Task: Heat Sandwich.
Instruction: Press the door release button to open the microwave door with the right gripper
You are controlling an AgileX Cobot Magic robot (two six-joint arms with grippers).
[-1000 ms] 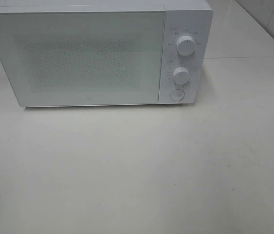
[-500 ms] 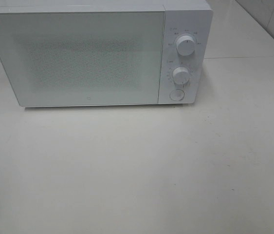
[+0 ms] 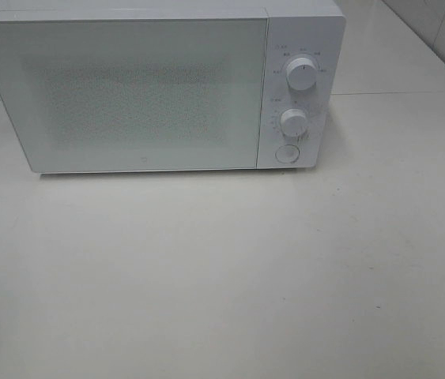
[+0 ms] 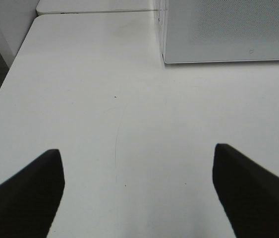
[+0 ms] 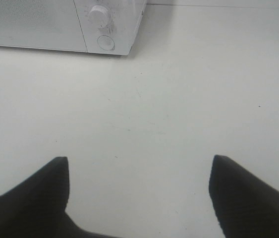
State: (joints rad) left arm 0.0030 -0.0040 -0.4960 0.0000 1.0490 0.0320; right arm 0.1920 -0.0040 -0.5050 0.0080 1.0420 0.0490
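The sandwich is out of view in every frame. A white microwave stands at the back of the table with its door shut; two round knobs and a round button sit on its right panel. My left gripper is open over bare table, short of the microwave's left front corner. My right gripper is open too, with nothing between its dark fingers, facing the microwave's knob side from a distance. Neither arm shows in the exterior high view.
The white table stretches wide in front of the microwave. Its left edge drops to a dark floor. A seam to a second table runs behind on the right.
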